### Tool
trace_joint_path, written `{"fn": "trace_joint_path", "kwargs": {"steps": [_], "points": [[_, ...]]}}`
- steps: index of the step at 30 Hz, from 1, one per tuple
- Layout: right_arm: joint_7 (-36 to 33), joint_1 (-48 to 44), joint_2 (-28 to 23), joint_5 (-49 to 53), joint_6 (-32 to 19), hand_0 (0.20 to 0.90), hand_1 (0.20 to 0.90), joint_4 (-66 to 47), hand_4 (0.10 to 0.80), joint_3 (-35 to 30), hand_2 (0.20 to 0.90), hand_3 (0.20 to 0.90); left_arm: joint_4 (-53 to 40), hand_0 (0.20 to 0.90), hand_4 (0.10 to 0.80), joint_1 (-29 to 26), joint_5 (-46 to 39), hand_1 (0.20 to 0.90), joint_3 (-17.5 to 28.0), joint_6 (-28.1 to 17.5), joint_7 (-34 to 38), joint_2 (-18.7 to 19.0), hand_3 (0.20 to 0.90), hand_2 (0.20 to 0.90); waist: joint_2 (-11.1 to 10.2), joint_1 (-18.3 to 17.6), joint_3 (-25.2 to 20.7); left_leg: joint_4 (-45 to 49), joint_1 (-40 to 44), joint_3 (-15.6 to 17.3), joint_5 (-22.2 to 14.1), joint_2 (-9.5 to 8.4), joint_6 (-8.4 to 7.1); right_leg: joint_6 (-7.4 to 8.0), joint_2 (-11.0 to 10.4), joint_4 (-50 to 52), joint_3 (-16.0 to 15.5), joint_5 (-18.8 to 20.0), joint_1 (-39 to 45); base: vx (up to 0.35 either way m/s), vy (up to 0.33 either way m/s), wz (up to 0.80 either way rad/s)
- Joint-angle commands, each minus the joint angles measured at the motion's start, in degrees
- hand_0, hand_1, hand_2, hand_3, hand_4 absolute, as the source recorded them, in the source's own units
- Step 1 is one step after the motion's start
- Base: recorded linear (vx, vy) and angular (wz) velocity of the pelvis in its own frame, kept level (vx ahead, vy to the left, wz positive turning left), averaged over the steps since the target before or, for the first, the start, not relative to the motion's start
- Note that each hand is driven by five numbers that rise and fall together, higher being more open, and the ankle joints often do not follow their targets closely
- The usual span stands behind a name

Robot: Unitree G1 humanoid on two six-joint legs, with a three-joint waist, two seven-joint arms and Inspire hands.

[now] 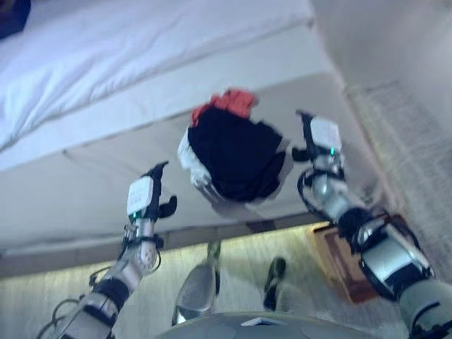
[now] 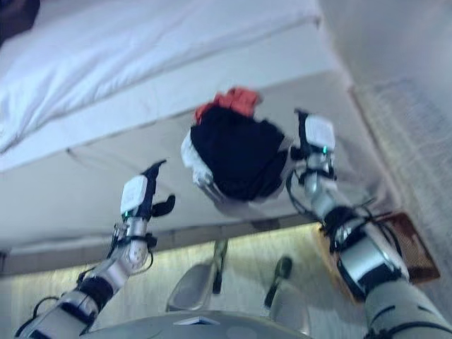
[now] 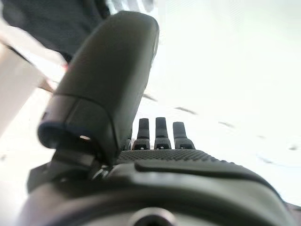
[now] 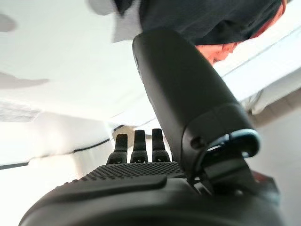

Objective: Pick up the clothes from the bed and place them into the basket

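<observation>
1. Left eye view, progress: the clothes (image 1: 236,152) lie in one heap at the bed's (image 1: 106,152) near edge, at 12 o'clock from the robot. Nothing is lifted yet. The basket (image 2: 406,247) stands on the floor at 2 o'clock and shows no cloth inside, though an arm hides part of it. Judged state: early, with grasping, carrying and dropping all left to do.
2. Left hand (image 1: 145,198): raised at 10 o'clock, clear of the heap, fingers (image 3: 160,134) straight and released, holding nothing.
3. Right hand (image 2: 314,138): raised just beside the heap's right side at 1 o'clock, fingers (image 4: 136,143) straight and released, holding nothing. Contact with the cloth cannot be told.
4. Clothes, material: soft, crumpled fabric. A black piece is on top, a red-orange piece behind it, and white cloth shows at the sides and underneath. The heap is a rounded lump, lying wholly on the bed.
5. Bed: pale, smooth sheet with a flat side panel and a rumpled white cover further back.
6. Basket: brown, angular, rigid-looking.
</observation>
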Motion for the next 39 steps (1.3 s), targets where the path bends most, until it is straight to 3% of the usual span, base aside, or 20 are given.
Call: {"fn": "trace_joint_path", "kwargs": {"steps": [1,2,10,18,25,27,28,39], "points": [[-1.31,-5.74,-0.92,0.71,-0.85,0.9,0.9,-0.98,0.8,2.28,0.9,0.9,-7.8,0.9,0.8,-1.94,-3.17,0.9,1.6,-2.29,6.17,3.33,0.9,0.9,-1.61,2.3,2.54,13.17,-5.32,0.31,-11.4,-3.51,2.85,-2.98,-0.33,9.23,1.0,-5.38,-2.6,-0.047,-0.027,0.31],[-0.93,-7.67,-0.65,0.71,-0.82,0.9,0.9,2.2,0.8,2.33,0.9,0.9,-9.22,0.9,0.8,-2.79,-4.59,0.9,1.72,-2.81,5.74,3.66,0.9,0.9,-1.29,3.44,3.81,16.89,-7.25,-0.68,-13.63,-4.74,3.09,-2.87,-1.25,13.54,1.46,-7.97,-4.01,-0.025,-0.039,0.3],[0.35,-17.14,0.66,2.8,2.19,0.9,0.9,11.06,0.8,2.74,0.9,0.9,-15.38,0.9,0.8,-4.41,-8.27,0.9,1.41,-5.05,4.21,4.19,0.9,0.9,1.55,6.82,8.68,33.4,-18.17,-0.79,-19.8,-8.75,6.05,-4.41,-4.47,31.03,0.59,-13.64,-14.05,-0.048,0.002,0.27],[4.9,-22.74,0.03,6.61,4.94,0.9,0.9,13.69,0.8,3.48,0.9,0.9,-19.94,0.9,0.8,-3.21,-10.74,0.9,0.43,-5.09,3.89,5.22,0.9,0.9,3.61,8.36,9.28,46.13,-28.32,-1.86,-23.76,-10.67,7.36,-5.46,-5.49,42.31,2.27,-16.71,-23.74,0.001,0.009,0.04],[9.15,-26.51,-1.47,9.67,6.11,0.9,0.9,14.98,0.8,5.09,0.9,0.9,-22.09,0.9,0.8,-1.26,-11.41,0.9,0.82,-7.02,3.43,6.55,0.9,0.9,4.85,9.15,9.28,52.33,-35.08,-1.95,-24.77,-11.75,7.8,-5.76,-4.98,47.27,2.83,-17.87,-30.06,0.0,-0.01,0.08],[8.98,-26.58,-2.0,10.79,6.2,0.531,0.531,14.31,0.369,4.93,0.531,0.469,-22.86,0.9,0.8,-0.48,-11.33,0.9,1.49,-7.34,3.32,7.27,0.9,0.9,4.82,9.13,9.28,53.89,-36.61,-1.63,-25.02,-11.66,7.95,-5.83,-4.6,48.55,3.01,-18.09,-31.61,-0.047,0.009,-0.01],[8.81,-26.54,-2.25,11.17,5.99,0.314,0.314,14.14,0.116,4.82,0.314,0.216,-22.99,0.9,0.8,-0.13,-11.01,0.9,1.84,-7.37,3.22,7.53,0.9,0.9,4.74,9.1,9.28,54.23,-36.93,-1.54,-25.12,-11.63,7.97,-5.84,-4.39,48.97,3.07,-18.19,-31.94,-0.03,-0.002,-0.1],[7.1,-25.86,-3.64,11.2,5.26,0.3,0.3,13.47,0.1,2.86,0.3,0.2,-22.26,0.9,0.8,1.08,-9.92,0.9,2.25,-7.66,2.99,8.24,0.9,0.9,3.99,8.24,9.28,53.9,-32.21,-0.97,-25.82,-10.57,7.6,-5.22,-4.65,47.17,2.83,-17.35,-27.18,-0.002,-0.014,-0.02]]}}
